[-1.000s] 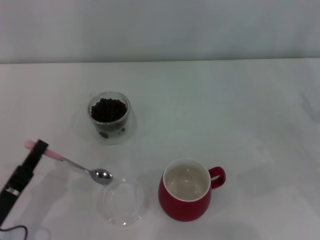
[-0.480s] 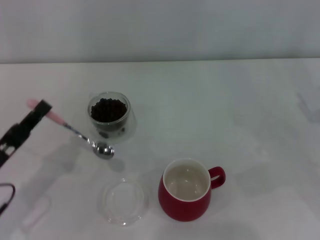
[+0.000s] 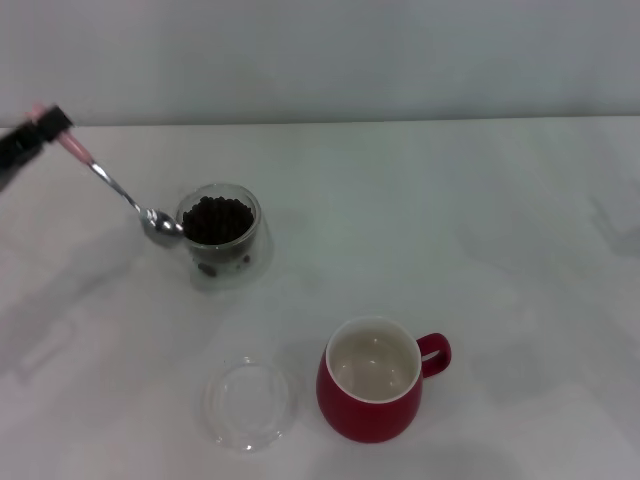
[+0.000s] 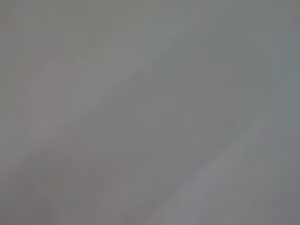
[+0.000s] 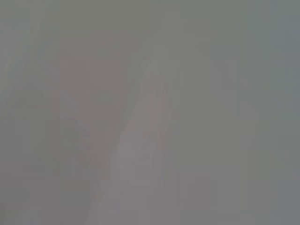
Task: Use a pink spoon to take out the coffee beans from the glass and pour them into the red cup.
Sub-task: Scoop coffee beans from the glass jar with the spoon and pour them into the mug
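Nearest the camera, a clear shallow dish (image 3: 247, 403) lay on the white worktop (image 3: 480, 250) just beside the red cup (image 3: 372, 382), which stood upright and apart from everything else, its cream inside showing no beans. Farther back and to the left, the glass (image 3: 220, 236) held the coffee beans (image 3: 216, 220) heaped close to its rim. The pink spoon (image 3: 112, 180) slanted down toward it, its metal bowl at the glass's left rim and seemingly not yet among the beans. At the far left edge of the head view, the left hand (image 3: 45, 125) was clenched on the tip of the spoon's pink handle, so the spoon reached away from the hand down to the glass. The right hand was out of sight; neither wrist view showed anything to tell

The likeliest trouble from here was a knock: with the bowl so close to the rim and the grip far up at the handle's end, a low or sideways push could shove or tip the small glass and spill beans. The long carry to the cup could also shed beans from a heaped bowl
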`<state>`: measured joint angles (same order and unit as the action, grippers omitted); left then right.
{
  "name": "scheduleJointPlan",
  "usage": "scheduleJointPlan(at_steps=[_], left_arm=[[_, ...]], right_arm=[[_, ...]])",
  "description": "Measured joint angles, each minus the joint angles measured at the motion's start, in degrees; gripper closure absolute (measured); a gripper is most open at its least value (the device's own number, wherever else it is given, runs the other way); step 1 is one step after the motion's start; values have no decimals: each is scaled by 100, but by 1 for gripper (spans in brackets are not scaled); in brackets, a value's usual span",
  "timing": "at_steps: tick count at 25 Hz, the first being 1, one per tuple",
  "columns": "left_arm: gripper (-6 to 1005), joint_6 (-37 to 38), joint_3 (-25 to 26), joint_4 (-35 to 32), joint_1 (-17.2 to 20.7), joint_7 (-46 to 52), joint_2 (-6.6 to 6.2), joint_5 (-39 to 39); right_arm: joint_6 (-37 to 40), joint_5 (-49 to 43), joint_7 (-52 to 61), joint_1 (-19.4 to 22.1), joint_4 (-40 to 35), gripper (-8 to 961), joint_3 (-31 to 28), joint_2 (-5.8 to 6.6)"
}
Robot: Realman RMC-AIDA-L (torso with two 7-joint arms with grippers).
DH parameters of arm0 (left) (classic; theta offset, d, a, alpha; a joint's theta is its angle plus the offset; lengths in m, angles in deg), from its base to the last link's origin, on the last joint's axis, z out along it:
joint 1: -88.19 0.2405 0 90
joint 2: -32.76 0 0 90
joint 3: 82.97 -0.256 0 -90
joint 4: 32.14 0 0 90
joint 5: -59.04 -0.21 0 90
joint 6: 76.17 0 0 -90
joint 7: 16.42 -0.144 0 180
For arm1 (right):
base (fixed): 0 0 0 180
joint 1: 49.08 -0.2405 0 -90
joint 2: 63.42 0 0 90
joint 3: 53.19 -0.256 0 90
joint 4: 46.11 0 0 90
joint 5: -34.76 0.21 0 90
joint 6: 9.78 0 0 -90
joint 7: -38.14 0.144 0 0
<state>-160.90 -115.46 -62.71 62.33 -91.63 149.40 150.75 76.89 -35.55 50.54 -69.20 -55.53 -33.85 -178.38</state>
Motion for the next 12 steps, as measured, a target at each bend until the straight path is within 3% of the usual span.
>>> scheduleJointPlan(at_steps=[2,3,5,9,12], left_arm=[[868,242,-3,-178,-271,435,-232,-367],[868,242,-3,-178,-271,435,-232,-367],[868,429,-2,-223,-493,675,-377,-692],[868,809,-4,-250,-898,914,-511,-1248],[868,1115,-3,-254,-1211,1078,-539,-1699]], right_arm=[[82,0,0,0,74,267,0,0],[122,0,0,-1,112,267,1,-2],[216,0,1,-1,189,267,10,-5],[384,0,2,-1,343,267,30,-7],[441,0,5,-1,449,267,40,-9]])
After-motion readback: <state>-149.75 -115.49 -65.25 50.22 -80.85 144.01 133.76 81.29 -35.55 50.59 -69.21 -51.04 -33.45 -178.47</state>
